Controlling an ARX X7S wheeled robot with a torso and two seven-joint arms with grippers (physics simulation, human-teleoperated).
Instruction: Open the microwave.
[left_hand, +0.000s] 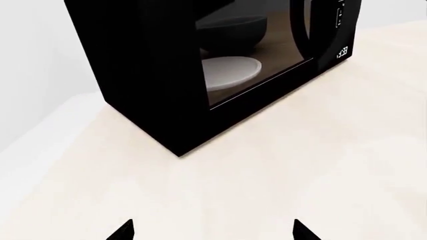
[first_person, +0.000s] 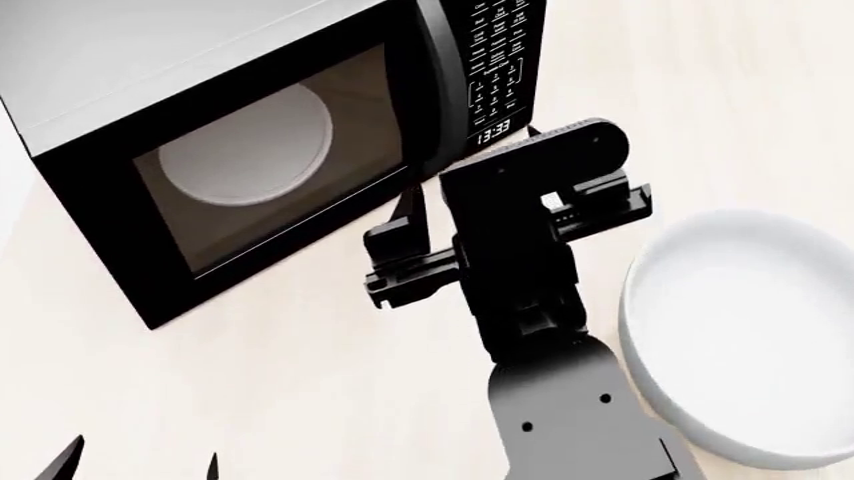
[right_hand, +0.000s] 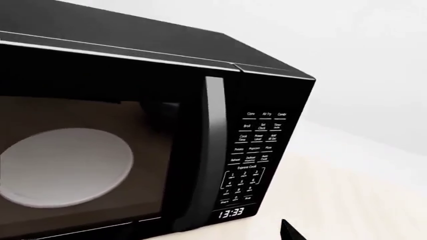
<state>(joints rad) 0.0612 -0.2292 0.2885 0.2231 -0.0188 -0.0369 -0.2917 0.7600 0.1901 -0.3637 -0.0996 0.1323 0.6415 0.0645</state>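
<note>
The black microwave (first_person: 267, 160) with a grey top stands at the far left, its door shut. The white turntable (first_person: 247, 145) shows through the tinted window. The keypad (first_person: 501, 70) and a clock reading 13:33 are on its right side. My right gripper (first_person: 467, 175) is open, close in front of the lower end of the vertical door handle (right_hand: 213, 150); one finger (first_person: 407, 220) reaches the door's lower edge. In the right wrist view both fingertips show. My left gripper (first_person: 140, 465) is open and empty, well in front of the microwave (left_hand: 153, 75).
A large white bowl (first_person: 747, 330) sits on the pale counter (first_person: 267, 380) just right of my right arm. In the left wrist view the counter's left edge (left_hand: 40, 135) meets a white wall.
</note>
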